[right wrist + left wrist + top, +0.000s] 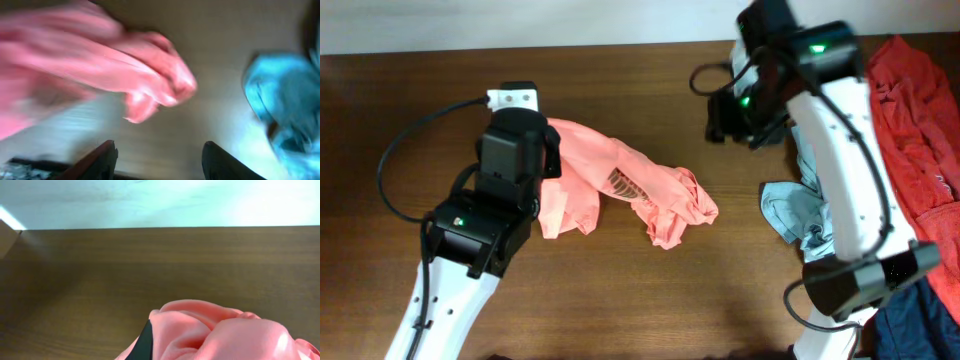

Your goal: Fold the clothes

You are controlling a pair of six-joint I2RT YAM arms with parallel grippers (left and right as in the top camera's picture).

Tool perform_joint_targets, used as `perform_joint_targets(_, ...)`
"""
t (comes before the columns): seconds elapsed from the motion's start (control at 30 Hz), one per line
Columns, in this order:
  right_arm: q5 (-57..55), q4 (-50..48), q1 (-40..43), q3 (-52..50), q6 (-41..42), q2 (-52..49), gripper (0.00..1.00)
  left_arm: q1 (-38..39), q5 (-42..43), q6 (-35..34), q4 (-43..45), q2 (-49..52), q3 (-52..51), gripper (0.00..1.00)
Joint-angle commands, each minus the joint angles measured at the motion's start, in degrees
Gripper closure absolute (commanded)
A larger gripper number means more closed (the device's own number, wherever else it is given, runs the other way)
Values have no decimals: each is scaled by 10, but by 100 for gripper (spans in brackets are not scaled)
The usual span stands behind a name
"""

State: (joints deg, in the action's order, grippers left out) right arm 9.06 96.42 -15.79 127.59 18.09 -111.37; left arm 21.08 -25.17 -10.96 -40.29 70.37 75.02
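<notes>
Sprawling on wood table (620,300) below pale wall (150,200), salmon-pink shirt (610,180) in clenched left pincer (548,165); right pincer (160,155) released.

Dark wooden worktop (650,300)
Brown grain runs side to side; a pale strip (520,20) borders it at 12 o'clock.

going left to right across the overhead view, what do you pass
left arm → salmon-pink shirt → pale grey-blue garment → red garment
</notes>
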Motion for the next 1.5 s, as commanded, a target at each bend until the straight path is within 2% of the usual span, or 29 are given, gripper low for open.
perform_joint_targets(0.0, -78, -23, 1, -104, 89, 4, 40, -9, -12, 5, 1, -3, 9, 99)
perform_joint_targets(0.23, 9, -176, 0, -326, 101, 4, 44, -9, -12, 5, -1, -3, 9, 99)
perform_joint_targets(0.33, 24, -229, 0, -393, 133, 4, 45, -9, -12, 5, -6, -3, 9, 99)
perform_joint_targets(0.53, 60, -360, 0, -492, 212, 4, 54, -9, -7, 5, -14, -3, 9, 99)
perform_joint_targets(0.73, 96, -466, 0, -570, 232, 4, 63, -9, -1, 5, -17, -3, 9, 99)
perform_joint_targets(0.8, 96, -473, 0, -582, 231, 4, 69, -9, -1, 5, -18, -3, 9, 99)
perform_joint_targets(0.9, 96, -473, 0, -585, 231, 4, 96, -9, -2, 5, -18, -3, 9, 99)
perform_joint_targets(1.0, 96, -478, 7, -580, 220, 5, 96, -9, -2, 5, -17, -3, 9, 99)
perform_joint_targets(1.13, 96, -444, 42, -529, 160, 26, 96, -9, -2, 15, -2, -3, 9, 99)
perform_joint_targets(1.27, 96, -300, 104, -346, 48, 66, 96, -9, -1, 52, 41, -4, 12, 99)
perform_joint_targets(1.47, 84, -134, 137, -87, -30, 72, 96, -9, -1, 92, 35, -4, 62, 100)
